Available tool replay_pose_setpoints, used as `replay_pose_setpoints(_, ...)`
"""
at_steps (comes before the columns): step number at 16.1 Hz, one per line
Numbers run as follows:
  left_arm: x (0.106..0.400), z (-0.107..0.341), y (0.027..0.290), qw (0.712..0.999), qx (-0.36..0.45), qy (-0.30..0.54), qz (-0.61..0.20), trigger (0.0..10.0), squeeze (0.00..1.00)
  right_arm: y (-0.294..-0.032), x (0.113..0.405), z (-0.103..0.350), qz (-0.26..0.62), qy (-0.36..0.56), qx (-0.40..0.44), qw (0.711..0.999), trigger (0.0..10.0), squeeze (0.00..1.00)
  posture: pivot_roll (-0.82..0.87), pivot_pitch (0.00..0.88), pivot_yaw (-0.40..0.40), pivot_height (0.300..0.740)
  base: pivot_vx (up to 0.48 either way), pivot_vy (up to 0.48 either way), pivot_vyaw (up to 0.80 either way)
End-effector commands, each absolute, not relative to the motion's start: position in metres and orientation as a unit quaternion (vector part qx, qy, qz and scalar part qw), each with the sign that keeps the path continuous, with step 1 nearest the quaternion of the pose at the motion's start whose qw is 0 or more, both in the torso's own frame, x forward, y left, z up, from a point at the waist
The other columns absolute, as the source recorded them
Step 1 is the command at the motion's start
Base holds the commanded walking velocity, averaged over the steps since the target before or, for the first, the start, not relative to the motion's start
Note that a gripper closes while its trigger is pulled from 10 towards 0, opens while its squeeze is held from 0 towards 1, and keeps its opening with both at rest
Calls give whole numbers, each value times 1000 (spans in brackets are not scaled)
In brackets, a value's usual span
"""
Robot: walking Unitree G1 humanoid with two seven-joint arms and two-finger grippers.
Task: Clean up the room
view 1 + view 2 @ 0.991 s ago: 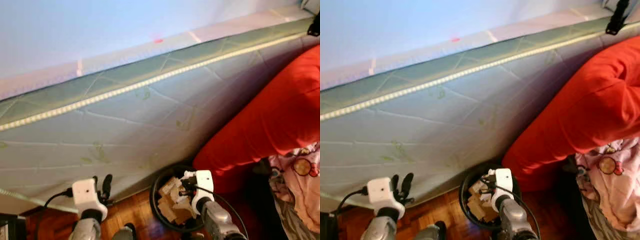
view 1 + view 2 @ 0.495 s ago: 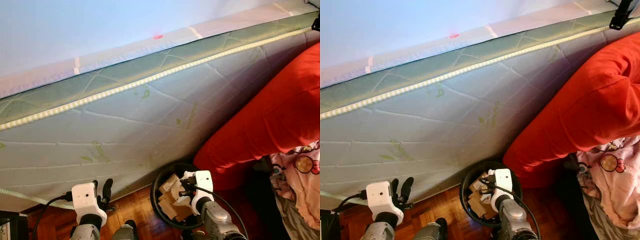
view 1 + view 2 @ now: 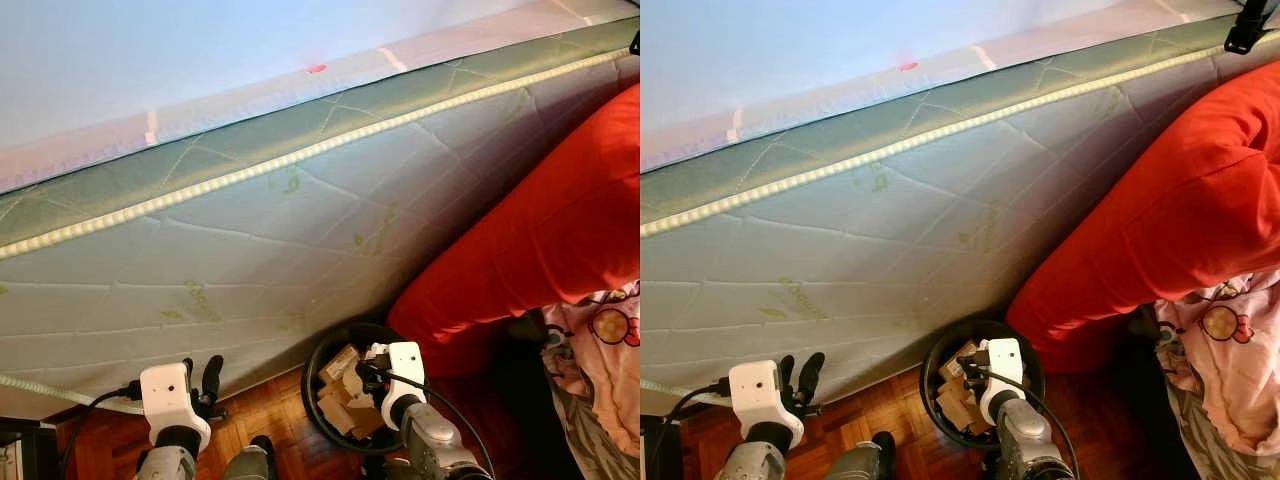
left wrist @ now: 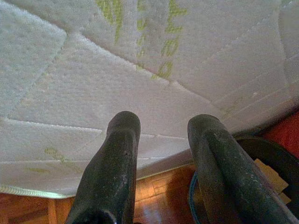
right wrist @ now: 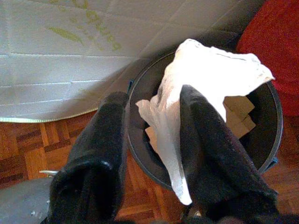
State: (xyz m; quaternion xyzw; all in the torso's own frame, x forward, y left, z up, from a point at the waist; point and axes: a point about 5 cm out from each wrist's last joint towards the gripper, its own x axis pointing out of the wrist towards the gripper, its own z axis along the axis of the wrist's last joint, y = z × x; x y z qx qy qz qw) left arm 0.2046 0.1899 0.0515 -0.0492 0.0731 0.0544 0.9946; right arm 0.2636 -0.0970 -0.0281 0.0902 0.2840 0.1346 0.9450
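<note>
A black round bin [image 3: 312, 392] stands on the wood floor against the foot of a leaning mattress, with several cardboard scraps [image 3: 340, 366] in it. My right gripper [image 3: 366, 374] hangs over the bin's mouth. In the right wrist view a crumpled white paper [image 5: 205, 70] sits between its fingers [image 5: 152, 98] and rests against one finger [image 5: 201, 135]. A gap shows beside the other finger, so the fingers stand apart. My left gripper [image 3: 200, 364] is open and holds nothing, close to the mattress side to the left of the bin [image 4: 261, 154].
The pale quilted mattress [image 3: 250, 250] stands on edge across the view. A big red cushion [image 3: 540, 230] leans at the right, touching the bin. Pink printed cloth [image 3: 605, 350] lies at the far right. Parquet floor [image 3: 262, 415] shows between my arms.
The whole view has shifted a little, so the head camera moved. Both grippers keep almost the same places, the right one still over the bin.
</note>
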Motion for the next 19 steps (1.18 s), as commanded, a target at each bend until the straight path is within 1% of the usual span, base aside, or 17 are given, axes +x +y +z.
replay_pose_setpoints(1, 198, 44, 192, 993, -50, 93, 58, 10000, 0, -96, 252, -38, 132, 310, 100, 936, 10000, 1000, 244, 288, -24, 740, 0, 0, 0)
replay_pose_setpoints(12, 199, 41, 193, 992, -48, 98, 57, 10000, 0, -94, 240, -47, 152, 341, 89, 923, 10000, 1000, 244, 285, -21, 740, 0, 0, 0)
replay_pose_setpoints(14, 199, 41, 193, 992, -48, 98, 57, 10000, 0, -92, 237, -49, 160, 352, 95, 917, 10000, 1000, 244, 284, -19, 740, 0, 0, 0)
replay_pose_setpoints(15, 199, 41, 193, 992, -48, 98, 57, 10000, 0, -88, 231, -53, 179, 367, 92, 908, 10000, 1000, 246, 286, -17, 740, 0, 0, 0)
replay_pose_setpoints(19, 198, 41, 193, 993, -47, 98, 57, 10000, 0, -83, 226, -55, 203, 375, 93, 900, 10000, 1000, 250, 288, -15, 740, 0, 0, 0)
